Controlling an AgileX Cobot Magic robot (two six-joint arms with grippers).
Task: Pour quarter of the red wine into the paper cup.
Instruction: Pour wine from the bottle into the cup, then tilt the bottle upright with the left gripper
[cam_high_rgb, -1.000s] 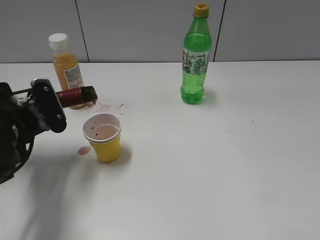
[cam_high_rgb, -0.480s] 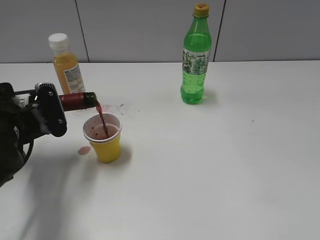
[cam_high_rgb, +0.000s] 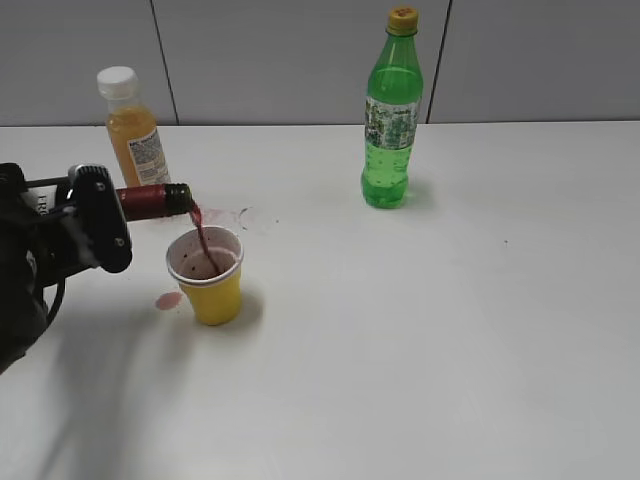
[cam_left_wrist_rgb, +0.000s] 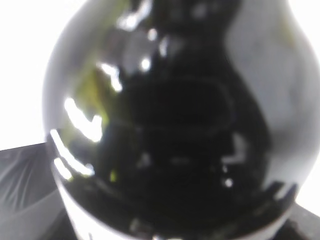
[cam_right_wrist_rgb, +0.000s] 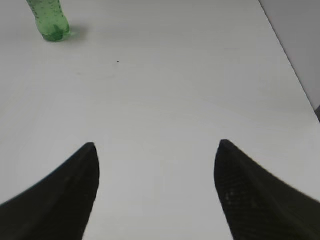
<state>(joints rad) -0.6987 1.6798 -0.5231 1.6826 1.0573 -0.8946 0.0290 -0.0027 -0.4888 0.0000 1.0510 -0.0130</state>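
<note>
The dark wine bottle (cam_high_rgb: 152, 200) with a maroon neck lies nearly level in my left gripper (cam_high_rgb: 95, 220), which is shut on it at the far left. A thin stream of red wine (cam_high_rgb: 203, 240) falls from its mouth into the yellow paper cup (cam_high_rgb: 208, 277), which stands upright below and holds some red liquid. In the left wrist view the dark glass of the bottle (cam_left_wrist_rgb: 170, 130) fills the frame and hides the jaws. My right gripper (cam_right_wrist_rgb: 156, 145) is open and empty over bare table, out of the exterior view.
An orange juice bottle (cam_high_rgb: 132, 130) stands behind the wine bottle. A green soda bottle (cam_high_rgb: 392, 115) stands at the back middle and also shows in the right wrist view (cam_right_wrist_rgb: 50, 22). Red spill stains (cam_high_rgb: 167, 299) lie left of the cup and behind it (cam_high_rgb: 228, 215).
Two seconds ago the bottle was tilted without pouring. Since then a stream of wine has begun to run into the cup. The right gripper has not visibly moved.
</note>
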